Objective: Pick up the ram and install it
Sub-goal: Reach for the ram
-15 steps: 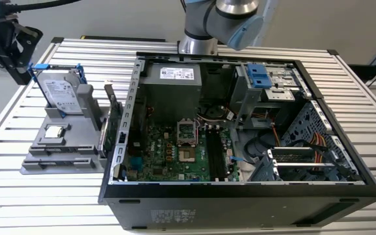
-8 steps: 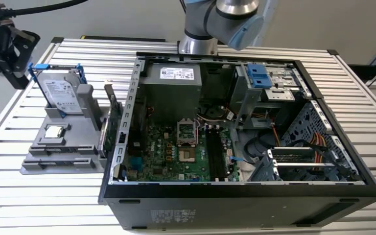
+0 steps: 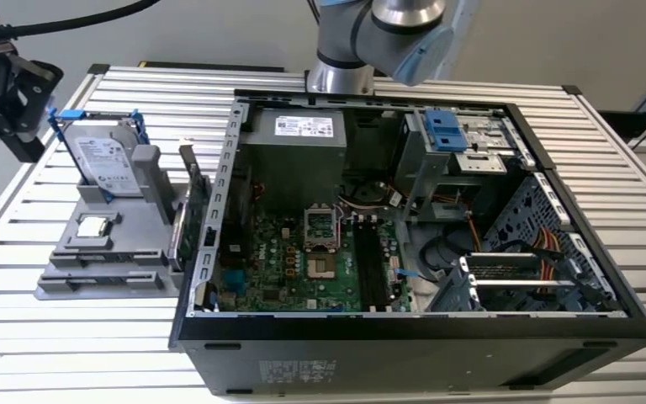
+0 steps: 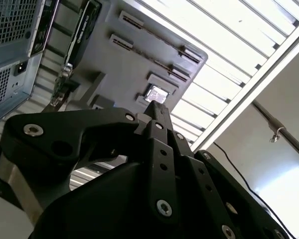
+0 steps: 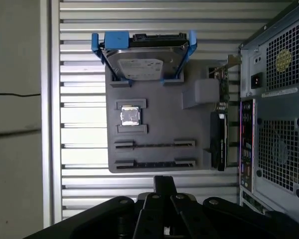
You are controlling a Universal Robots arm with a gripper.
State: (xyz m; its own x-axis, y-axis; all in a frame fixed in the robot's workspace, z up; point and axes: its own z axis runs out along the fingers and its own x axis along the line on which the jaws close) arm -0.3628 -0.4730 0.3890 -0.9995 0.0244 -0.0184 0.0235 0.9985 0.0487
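My gripper hangs at the exterior view's far left, above the table beside the grey fixture tray. In both wrist views its black fingers meet at one tip, shut, with nothing showing between them. Two narrow holders on the tray each show a thin dark line; I cannot tell whether the ram stands in either. The motherboard's long black slots lie inside the open case; whether a ram sits in them is not clear.
The tray also carries a silver hard drive in a blue-clipped frame, a square chip and an upright expansion card next to the case wall. The arm's base stands behind the case. The slatted table's edge runs left of the tray.
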